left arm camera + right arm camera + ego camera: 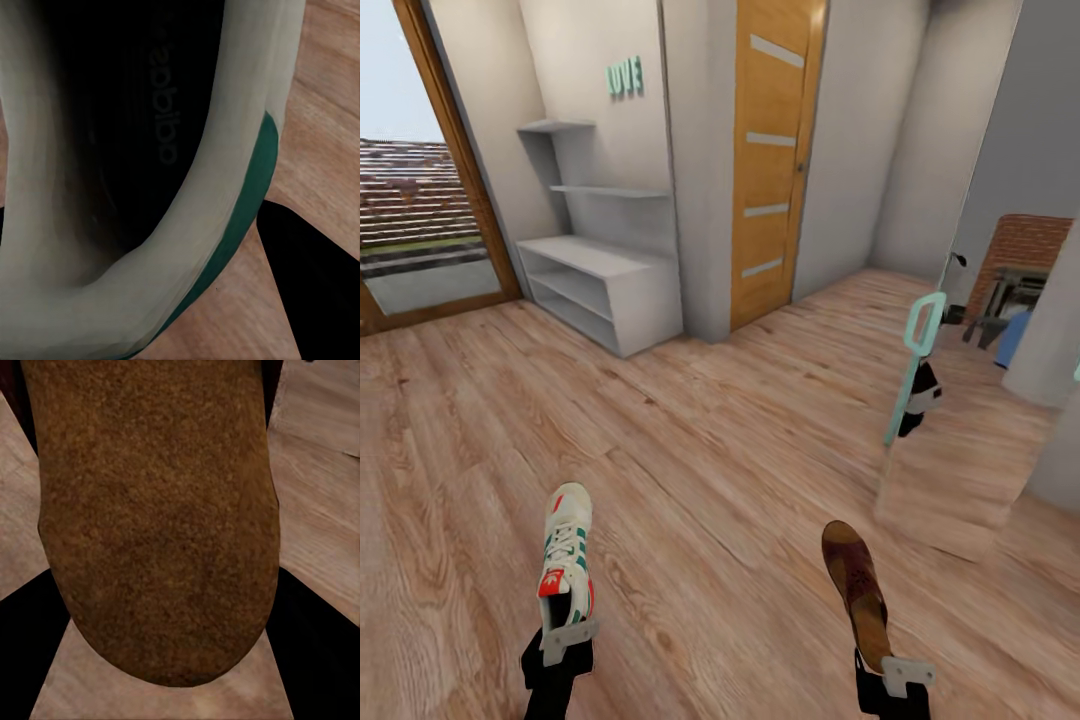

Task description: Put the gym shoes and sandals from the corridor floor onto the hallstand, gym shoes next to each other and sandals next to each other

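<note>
An off-white gym shoe [566, 555] with green stripes and red accents is held at its heel by my left gripper [567, 640], which is shut on it above the wood floor [700, 470]. Its dark inside and green-edged heel rim [247, 195] show up close in the left wrist view. My right gripper [900, 672] is shut on the heel of a dark brown sandal [855, 590], whose mottled footbed [157, 517] lies between the black fingers [319, 652]. The light-grey hallstand [600, 285] stands far ahead at the left against the wall.
Floating grey shelves [605, 190] hang above the hallstand. A wooden door [770, 150] is right of a wall corner. A glass door with a brown frame [465, 170] is at the far left. A mirror panel [970, 380] leans at the right.
</note>
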You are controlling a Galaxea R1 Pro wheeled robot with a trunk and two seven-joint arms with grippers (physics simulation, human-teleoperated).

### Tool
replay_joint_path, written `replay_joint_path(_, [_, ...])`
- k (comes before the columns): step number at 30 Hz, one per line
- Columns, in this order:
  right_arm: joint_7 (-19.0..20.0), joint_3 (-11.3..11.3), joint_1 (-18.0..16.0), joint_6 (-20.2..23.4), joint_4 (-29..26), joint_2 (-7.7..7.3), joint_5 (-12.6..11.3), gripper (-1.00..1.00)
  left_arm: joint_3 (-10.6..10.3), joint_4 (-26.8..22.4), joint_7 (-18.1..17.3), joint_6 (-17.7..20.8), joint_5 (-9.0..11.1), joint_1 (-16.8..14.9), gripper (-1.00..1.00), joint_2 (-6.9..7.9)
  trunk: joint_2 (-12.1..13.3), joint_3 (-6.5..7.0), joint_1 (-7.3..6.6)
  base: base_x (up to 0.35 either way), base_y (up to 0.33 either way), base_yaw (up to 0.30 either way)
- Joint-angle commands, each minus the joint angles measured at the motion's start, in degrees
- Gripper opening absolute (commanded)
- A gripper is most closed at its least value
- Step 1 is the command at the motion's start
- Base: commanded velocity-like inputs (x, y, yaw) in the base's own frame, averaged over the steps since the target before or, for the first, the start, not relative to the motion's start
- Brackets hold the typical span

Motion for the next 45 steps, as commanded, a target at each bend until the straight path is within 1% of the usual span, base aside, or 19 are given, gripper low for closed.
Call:
replay_joint_path(1, [-0.3, 0.1, 0.0, -0.1, 0.0, -0.03, 0.1, -1.0, 0.2, 0.0, -0.2, -0.2, 0.0, 0.0, -1.0, -0.05, 0.0, -0.1, 0.02, 0.212, 0.059, 0.255])
replay_joint_path(16, [-0.3, 0.1, 0.0, -0.1, 0.0, -0.03, 0.1, -1.0, 0.1, 0.1, -0.2, -0.2, -0.3, 0.0, -1.0, -0.08, 0.0, -0.89, 0.02, 0.06, 0.008, 0.254])
replay_joint_path(22, [-0.3, 0.1, 0.0, -0.1, 0.0, -0.03, 0.1, -1.0, 0.2, 0.0, -0.1, -0.2, 0.0, 0.0, -1.0, -0.06, 0.0, -1.2, 0.02, 0.3, 0.073, 0.254])
replay_joint_path(45, [-0.3, 0.1, 0.0, -0.1, 0.0, -0.03, 0.1, -1.0, 0.3, -0.2, 0.0, -0.1, 0.1, 0.0, -1.0, -0.05, 0.0, -2.41, 0.02, 0.292, 0.181, 0.253])
